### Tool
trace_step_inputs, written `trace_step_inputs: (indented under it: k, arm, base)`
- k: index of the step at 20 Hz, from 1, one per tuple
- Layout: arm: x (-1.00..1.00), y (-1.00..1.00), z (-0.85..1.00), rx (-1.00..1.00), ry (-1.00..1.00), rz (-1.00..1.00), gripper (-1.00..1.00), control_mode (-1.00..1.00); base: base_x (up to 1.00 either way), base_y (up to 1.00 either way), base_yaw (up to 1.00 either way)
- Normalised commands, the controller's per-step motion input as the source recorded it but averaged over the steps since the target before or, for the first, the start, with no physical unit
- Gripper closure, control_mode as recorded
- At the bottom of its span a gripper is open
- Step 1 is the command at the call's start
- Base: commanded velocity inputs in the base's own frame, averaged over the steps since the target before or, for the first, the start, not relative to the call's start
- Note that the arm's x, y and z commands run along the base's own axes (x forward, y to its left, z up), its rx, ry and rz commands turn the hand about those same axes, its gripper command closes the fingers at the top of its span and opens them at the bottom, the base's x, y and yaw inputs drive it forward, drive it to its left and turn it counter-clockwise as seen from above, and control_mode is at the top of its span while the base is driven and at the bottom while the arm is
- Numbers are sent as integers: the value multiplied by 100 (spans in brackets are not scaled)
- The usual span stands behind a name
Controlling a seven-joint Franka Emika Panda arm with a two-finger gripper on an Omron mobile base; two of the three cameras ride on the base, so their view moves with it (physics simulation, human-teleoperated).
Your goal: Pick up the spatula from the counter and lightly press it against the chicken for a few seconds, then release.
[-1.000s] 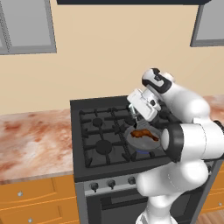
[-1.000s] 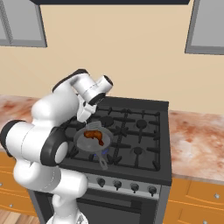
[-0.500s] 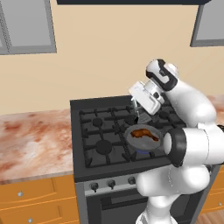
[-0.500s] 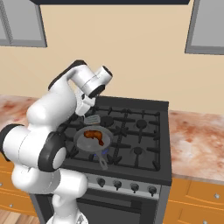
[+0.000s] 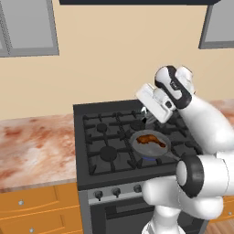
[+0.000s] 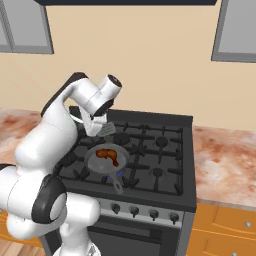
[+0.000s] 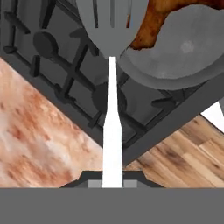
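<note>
Pinches the spatula [image 7: 112,87] in the tool [image 7: 113,180] and holds it above the pan [image 7: 188,48]. Might push down too hard and knock the chicken [image 7: 148,22] out of the pan.

Beige wall [image 5: 114,55] across the top, grey cabinets [image 5: 27,27] in upper corners, marbled counter [image 5: 32,146] left, orange drawers [image 5: 36,210] lower left.

One spatula [image 7: 112,100], one chicken piece [image 5: 151,139], one pan [image 7: 188,52], one stove [image 6: 165,170], two wall cabinets [image 6: 235,30]; knobs [image 6: 153,214] perhaps five.

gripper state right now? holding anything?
gripper: closed, holding the spatula by its handle between the jaws.
</note>
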Motion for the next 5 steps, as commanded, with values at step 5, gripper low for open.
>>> trace_step_inputs:
  k: [5]
  arm:
    - [-44, 0, 6, -6, -30, 6, 100, -100]
  base:
    - [0, 0, 0]
